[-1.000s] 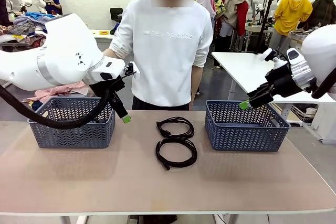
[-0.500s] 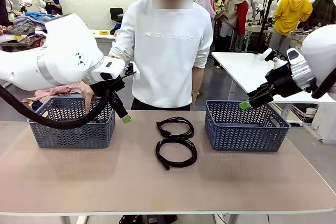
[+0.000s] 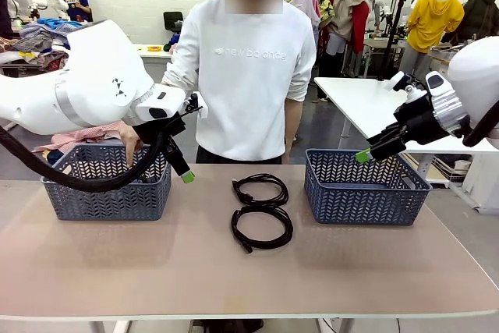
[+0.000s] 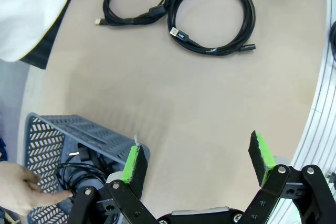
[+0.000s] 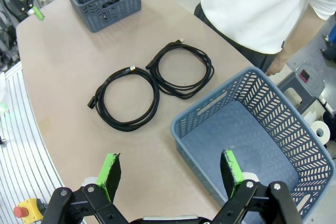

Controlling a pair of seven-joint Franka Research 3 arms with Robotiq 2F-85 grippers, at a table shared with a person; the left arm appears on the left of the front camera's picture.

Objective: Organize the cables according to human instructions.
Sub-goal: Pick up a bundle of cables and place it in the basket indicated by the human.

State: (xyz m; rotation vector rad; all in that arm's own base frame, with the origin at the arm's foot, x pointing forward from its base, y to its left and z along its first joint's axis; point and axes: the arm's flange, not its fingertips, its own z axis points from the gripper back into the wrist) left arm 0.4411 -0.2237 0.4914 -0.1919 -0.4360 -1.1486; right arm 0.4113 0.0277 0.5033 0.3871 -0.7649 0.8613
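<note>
Two cables (image 3: 261, 210) unsorted mid-tabletop (image 3: 156, 263), one at 12 o'clock of the other | stowed cable (image 4: 79, 174) in 9 o'clock basket (image 3: 105, 196) by human's hand (image 3: 129, 143) | 3 o'clock basket (image 3: 366, 196) bare | left fingers (image 4: 134, 163), right fingers (image 5: 111, 170) wide, holding nothing

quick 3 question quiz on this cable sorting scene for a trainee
1. True or false: the right blue-grey plastic basket holds a cable.
2. How many coiled black cables lie on the tan table?
3. The person's hand is at: A) the left blue-grey plastic basket B) the right basket C) the coils on the table.
Key: 1 false; 2 two; 3 A.
</note>
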